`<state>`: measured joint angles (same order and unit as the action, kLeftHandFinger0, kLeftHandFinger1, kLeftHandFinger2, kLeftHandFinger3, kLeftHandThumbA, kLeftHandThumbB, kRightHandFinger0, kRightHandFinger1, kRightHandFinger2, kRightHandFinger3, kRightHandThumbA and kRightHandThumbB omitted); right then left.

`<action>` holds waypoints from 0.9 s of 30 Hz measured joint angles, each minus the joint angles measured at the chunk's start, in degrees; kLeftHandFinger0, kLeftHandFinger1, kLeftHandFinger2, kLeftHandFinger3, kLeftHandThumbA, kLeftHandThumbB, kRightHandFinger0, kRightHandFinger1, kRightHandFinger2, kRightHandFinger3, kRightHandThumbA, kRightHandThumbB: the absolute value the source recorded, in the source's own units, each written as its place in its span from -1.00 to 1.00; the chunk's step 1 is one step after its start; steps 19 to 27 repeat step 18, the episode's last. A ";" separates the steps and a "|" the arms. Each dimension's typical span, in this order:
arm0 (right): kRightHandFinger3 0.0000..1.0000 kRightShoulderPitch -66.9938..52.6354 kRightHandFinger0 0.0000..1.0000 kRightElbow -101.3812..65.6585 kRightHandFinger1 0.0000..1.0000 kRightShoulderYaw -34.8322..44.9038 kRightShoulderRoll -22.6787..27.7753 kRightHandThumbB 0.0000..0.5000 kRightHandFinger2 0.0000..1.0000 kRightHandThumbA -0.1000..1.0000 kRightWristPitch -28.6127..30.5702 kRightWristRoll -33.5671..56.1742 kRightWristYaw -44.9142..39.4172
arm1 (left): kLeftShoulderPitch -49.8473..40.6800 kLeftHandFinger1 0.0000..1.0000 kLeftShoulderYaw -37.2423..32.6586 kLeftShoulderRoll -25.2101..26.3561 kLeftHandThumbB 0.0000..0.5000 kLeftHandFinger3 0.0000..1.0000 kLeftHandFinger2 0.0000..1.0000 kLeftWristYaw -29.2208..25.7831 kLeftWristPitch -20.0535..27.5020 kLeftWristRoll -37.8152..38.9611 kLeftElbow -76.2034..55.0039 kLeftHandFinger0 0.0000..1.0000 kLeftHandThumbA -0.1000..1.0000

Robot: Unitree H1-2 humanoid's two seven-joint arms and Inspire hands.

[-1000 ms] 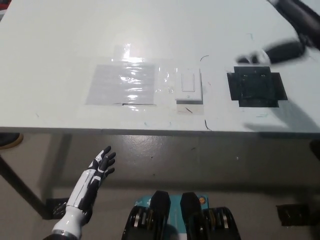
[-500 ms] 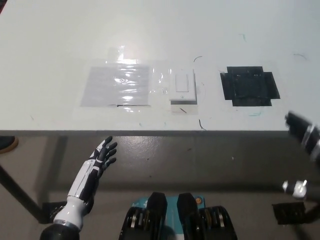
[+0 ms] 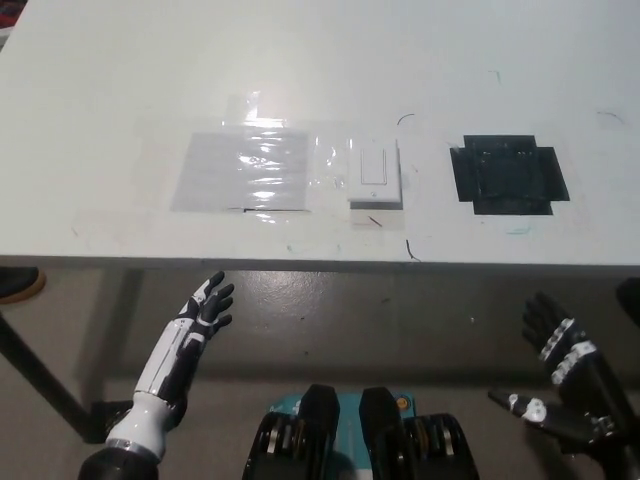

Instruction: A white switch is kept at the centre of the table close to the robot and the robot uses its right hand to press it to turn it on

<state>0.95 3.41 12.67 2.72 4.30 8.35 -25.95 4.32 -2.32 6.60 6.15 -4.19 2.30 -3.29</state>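
The white switch point(image 3: 375, 176) lies flat on the white table point(image 3: 300, 70), near the front edge at the middle. My black right hand point(image 3: 560, 360) hangs below the table's front edge at the lower right, open with fingers spread, well away from the switch. My white left hand point(image 3: 203, 312) rests open below the table edge at the lower left, holding nothing.
A clear taped plastic sheet point(image 3: 245, 168) lies left of the switch. A black taped square point(image 3: 508, 174) lies to its right. Grey floor shows below the table's front edge, with a dark table leg point(image 3: 40, 380) at the lower left.
My right arm has come down from above the table's far right and now hangs below the front edge at the lower right. The left hand has stayed put.
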 measured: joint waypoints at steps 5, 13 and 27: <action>1.00 0.34 1.00 3.37 1.00 -1.10 0.24 -0.31 1.00 1.00 2.47 -0.52 2.06 | 0.08 1.00 0.04 0.45 -0.96 1.00 1.00 0.00 -0.18 0.00 0.01 1.00 0.85; 1.00 0.63 1.00 4.09 1.00 -2.44 1.26 -0.33 1.00 1.00 4.63 -0.91 4.57 | 0.27 1.00 0.03 0.43 -1.00 1.00 1.00 -0.01 -0.20 -0.03 0.02 1.00 0.79; 1.00 0.78 1.00 4.30 1.00 -2.82 1.26 -0.34 1.00 1.00 5.35 -0.88 5.50 | 0.27 1.00 0.02 0.44 -1.00 1.00 1.00 -0.01 -0.20 -0.04 0.02 1.00 0.76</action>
